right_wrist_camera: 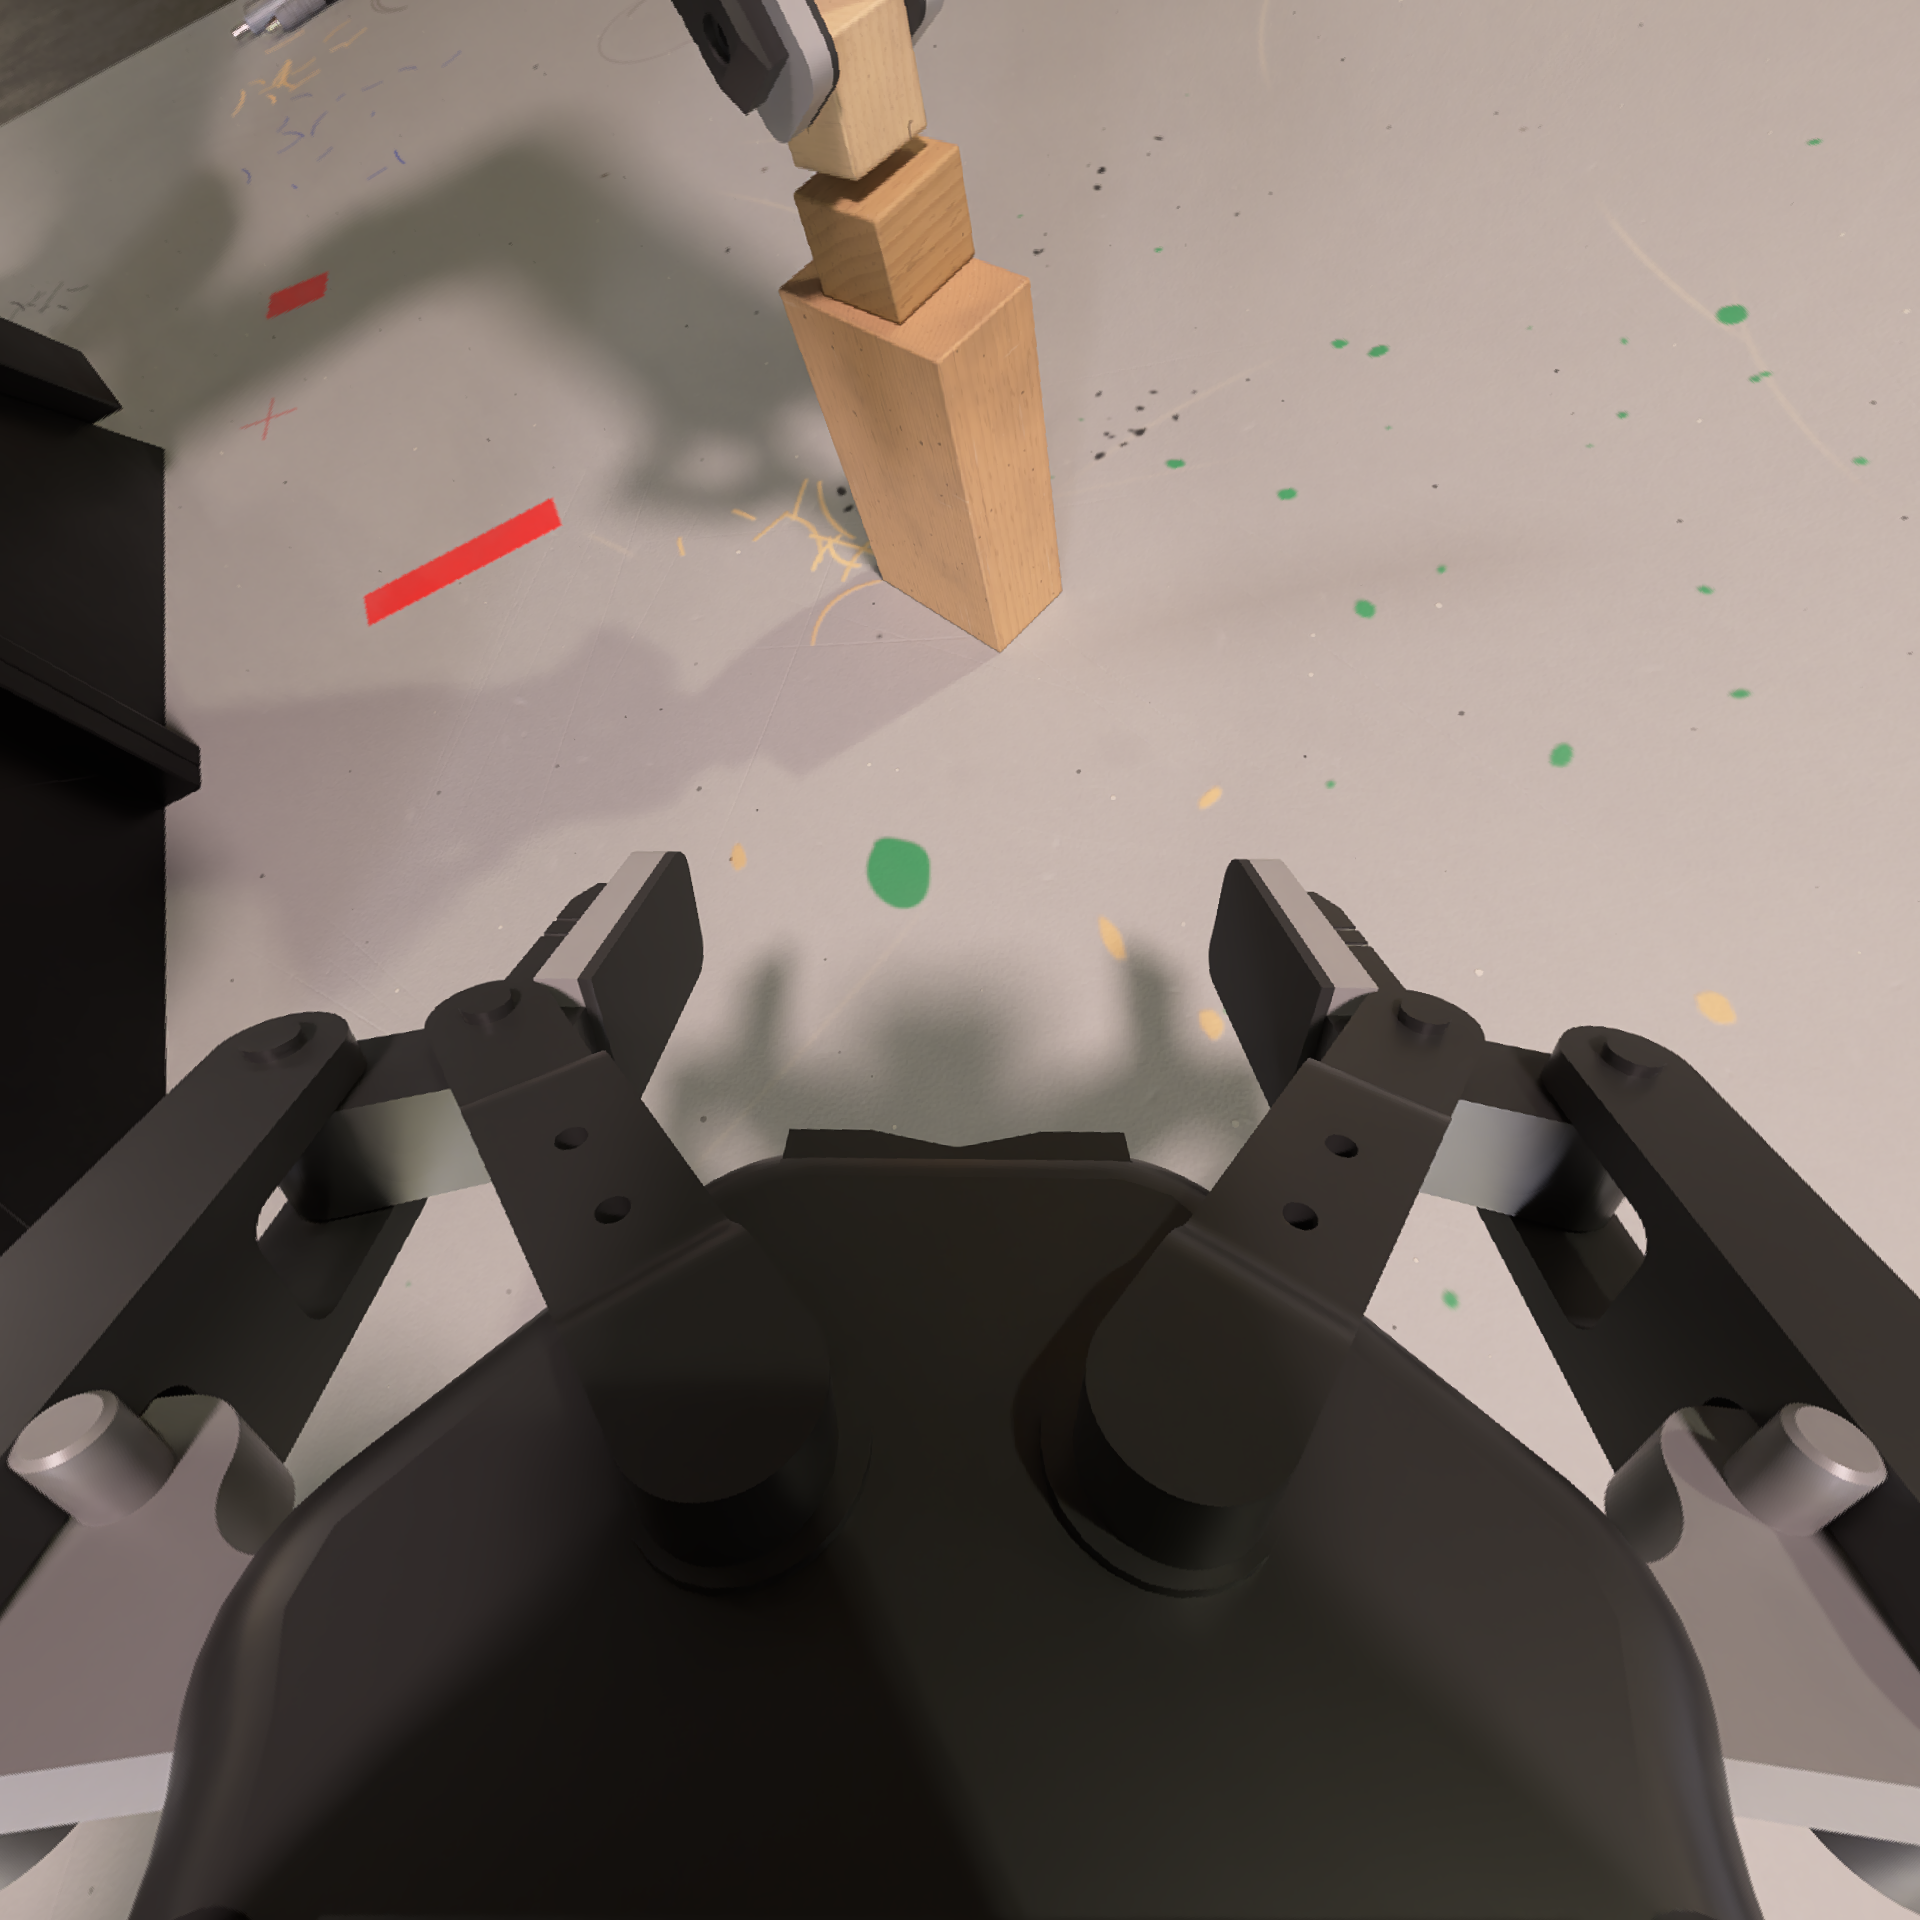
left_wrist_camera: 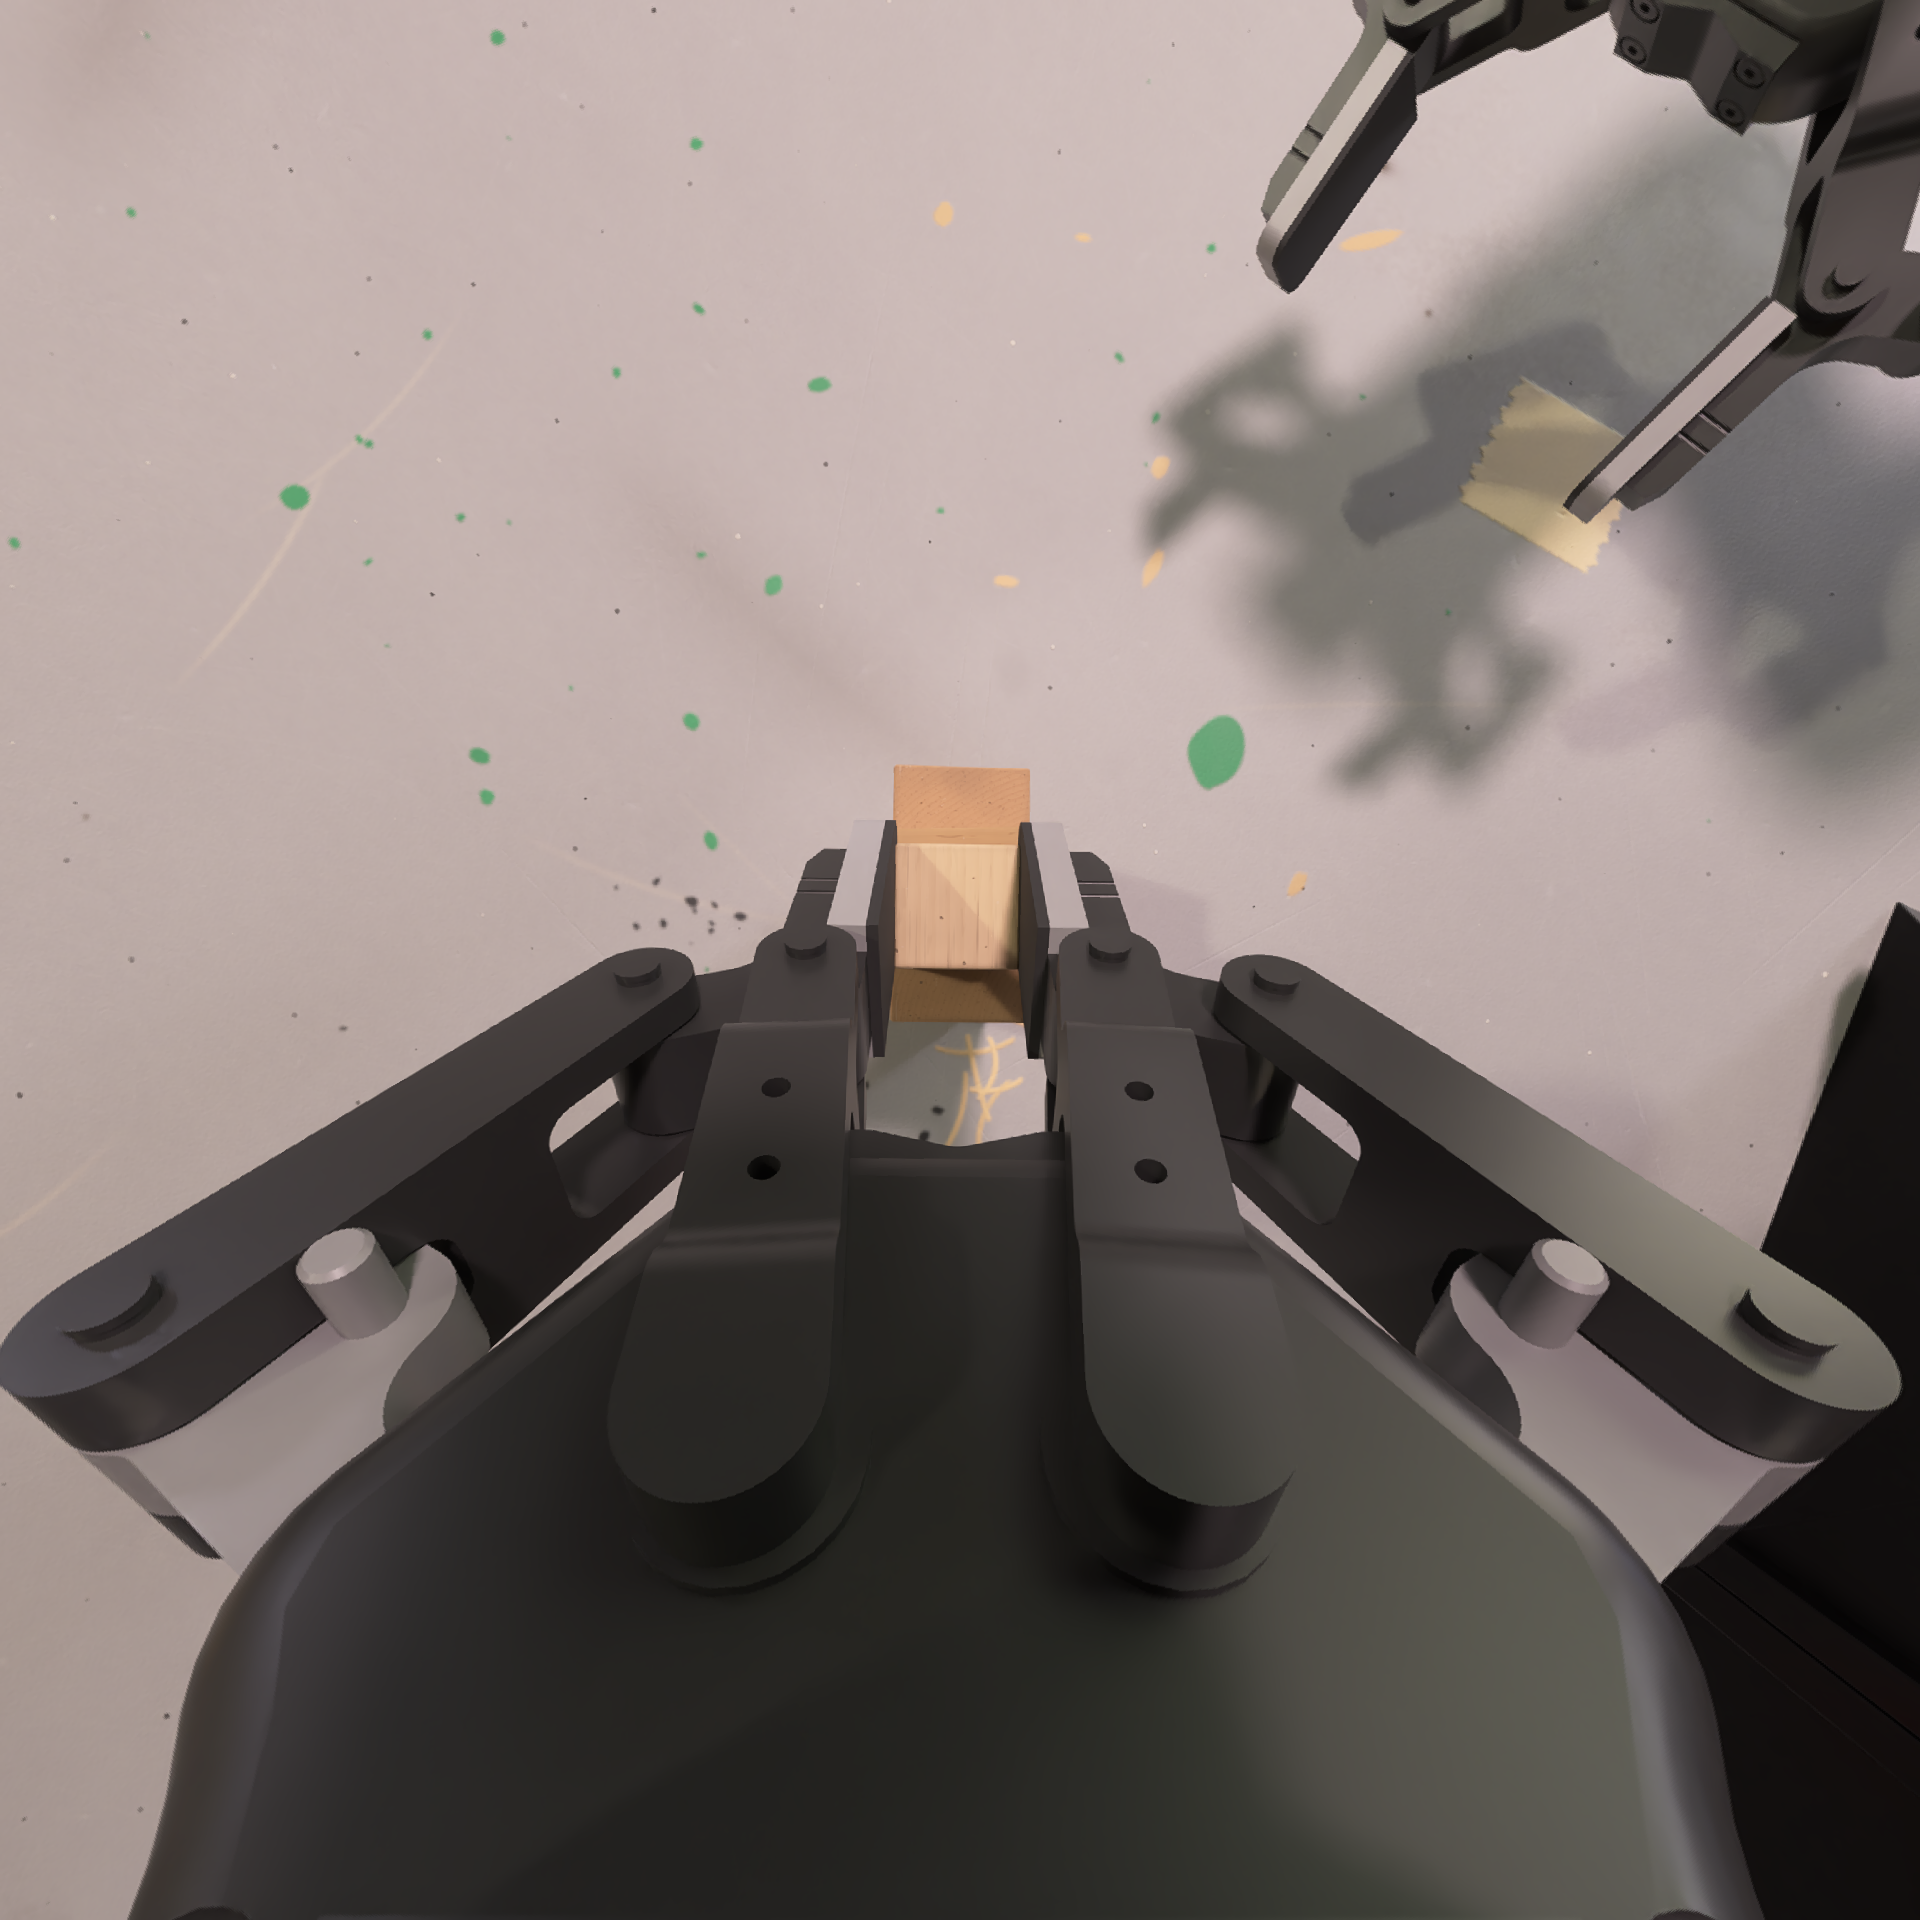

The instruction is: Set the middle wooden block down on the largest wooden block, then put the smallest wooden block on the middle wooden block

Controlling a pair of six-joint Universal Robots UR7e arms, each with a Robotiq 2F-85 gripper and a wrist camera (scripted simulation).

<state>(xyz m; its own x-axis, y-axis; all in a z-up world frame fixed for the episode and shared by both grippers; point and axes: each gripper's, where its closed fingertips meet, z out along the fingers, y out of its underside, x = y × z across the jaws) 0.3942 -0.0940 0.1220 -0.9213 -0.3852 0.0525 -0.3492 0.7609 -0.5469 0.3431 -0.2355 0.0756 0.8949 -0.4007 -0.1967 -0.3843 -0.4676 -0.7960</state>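
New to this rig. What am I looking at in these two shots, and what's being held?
Two robot arms, each with a camera looking along its two-finger end effector. In the left wrist view, the left end effector is shut on the smallest block. The right wrist view shows the right end effector open and empty above a paint-speckled table. Farther off stands the largest block, upright, with the middle block on top and the smallest block at or just above it; contact is unclear.

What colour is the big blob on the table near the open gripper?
Green. The blob shows best in the right wrist view, just ahead of the right gripper.
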